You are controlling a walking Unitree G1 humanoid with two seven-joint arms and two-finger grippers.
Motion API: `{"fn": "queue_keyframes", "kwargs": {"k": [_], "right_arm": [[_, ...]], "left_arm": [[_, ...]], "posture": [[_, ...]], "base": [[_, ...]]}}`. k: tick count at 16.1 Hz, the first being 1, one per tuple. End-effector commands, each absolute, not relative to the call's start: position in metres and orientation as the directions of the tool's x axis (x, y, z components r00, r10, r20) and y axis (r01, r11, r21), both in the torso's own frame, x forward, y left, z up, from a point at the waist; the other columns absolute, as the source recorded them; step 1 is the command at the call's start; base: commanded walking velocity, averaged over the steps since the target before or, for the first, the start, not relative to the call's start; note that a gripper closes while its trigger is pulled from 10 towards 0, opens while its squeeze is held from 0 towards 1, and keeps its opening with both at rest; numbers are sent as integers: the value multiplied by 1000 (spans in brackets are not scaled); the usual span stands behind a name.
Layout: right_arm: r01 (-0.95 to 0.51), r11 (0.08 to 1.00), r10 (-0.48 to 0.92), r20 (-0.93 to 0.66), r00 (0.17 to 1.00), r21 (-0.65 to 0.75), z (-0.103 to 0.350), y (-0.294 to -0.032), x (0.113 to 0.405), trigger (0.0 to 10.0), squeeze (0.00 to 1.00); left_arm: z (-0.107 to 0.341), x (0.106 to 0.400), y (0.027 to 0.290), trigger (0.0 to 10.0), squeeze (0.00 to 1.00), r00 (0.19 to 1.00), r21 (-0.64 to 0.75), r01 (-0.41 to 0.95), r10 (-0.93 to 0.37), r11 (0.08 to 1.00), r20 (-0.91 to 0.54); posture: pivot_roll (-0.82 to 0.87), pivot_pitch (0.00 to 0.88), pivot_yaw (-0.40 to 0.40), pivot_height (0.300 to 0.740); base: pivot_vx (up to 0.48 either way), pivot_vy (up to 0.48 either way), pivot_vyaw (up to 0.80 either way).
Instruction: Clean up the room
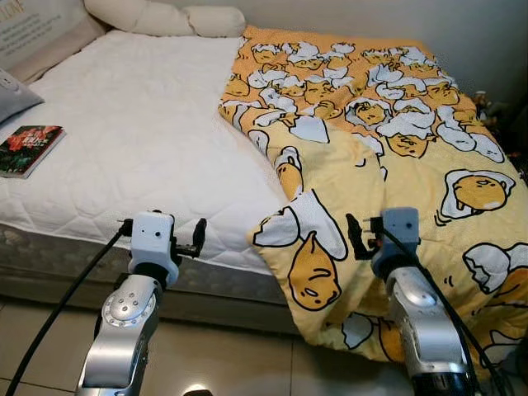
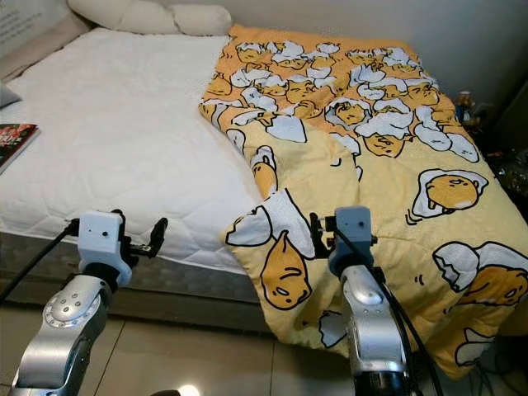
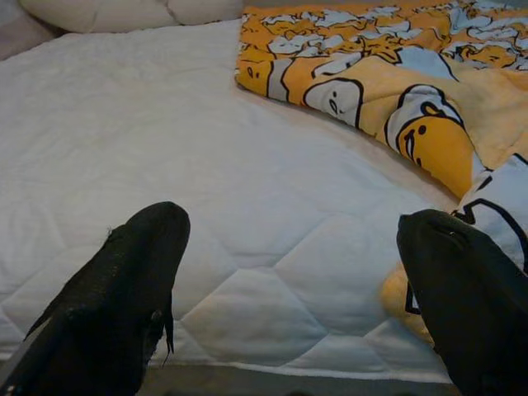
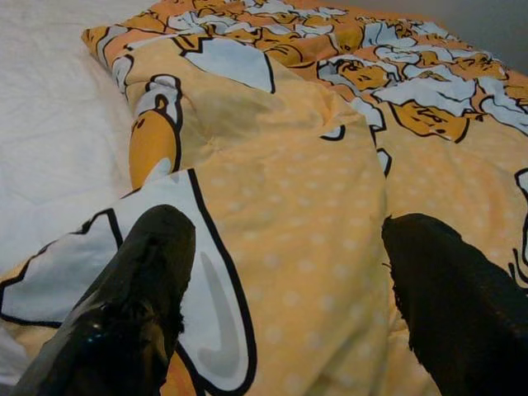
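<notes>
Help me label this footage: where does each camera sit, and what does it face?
Left eye: on the head, looking down at the bed, blanket, book; both arms show.
Right eye: beside it, same scene.
Left wrist: behind the open left gripper, facing mattress.
Right wrist: behind the open right gripper, facing blanket.
All four views share the blanket.

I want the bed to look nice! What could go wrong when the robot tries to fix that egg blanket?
The blanket is bunched on one side and hangs over the bed's edge, so a pull from the right claw might drag it onto the floor. Both claws are open and hold nothing; the left claw faces bare mattress, so one-handed tugging could leave it crooked. Spreading it might also bury or push off the book near the far edge.
</notes>
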State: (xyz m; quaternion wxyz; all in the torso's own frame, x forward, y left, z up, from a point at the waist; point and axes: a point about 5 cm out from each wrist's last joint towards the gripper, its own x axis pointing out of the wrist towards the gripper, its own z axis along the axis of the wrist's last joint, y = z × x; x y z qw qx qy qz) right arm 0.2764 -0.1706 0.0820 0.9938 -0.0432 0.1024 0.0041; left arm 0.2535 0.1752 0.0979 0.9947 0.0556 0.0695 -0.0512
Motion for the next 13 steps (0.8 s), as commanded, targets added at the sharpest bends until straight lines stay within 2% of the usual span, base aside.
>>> {"fn": "queue_keyframes", "kwargs": {"k": [1,9,13], "right_arm": [[-17,997,2,-206,978,-70,82,-169,279,10000,0],[20,998,-34,-216,976,-68,79,-173,273,10000,0],[30,997,-45,-221,974,-72,78,-177,270,10000,0]], "left_arm": [[102,256,177,10000,702,986,106,115,-100,988,-132],[102,261,177,10000,698,983,112,135,-119,985,-137],[99,260,177,10000,698,982,112,132,-115,985,-147]], "posture": [[113,0,-16,740],[87,0,9,740],[78,0,7,740]], "base": [[0,442,0],[0,422,0],[0,0,0]]}}
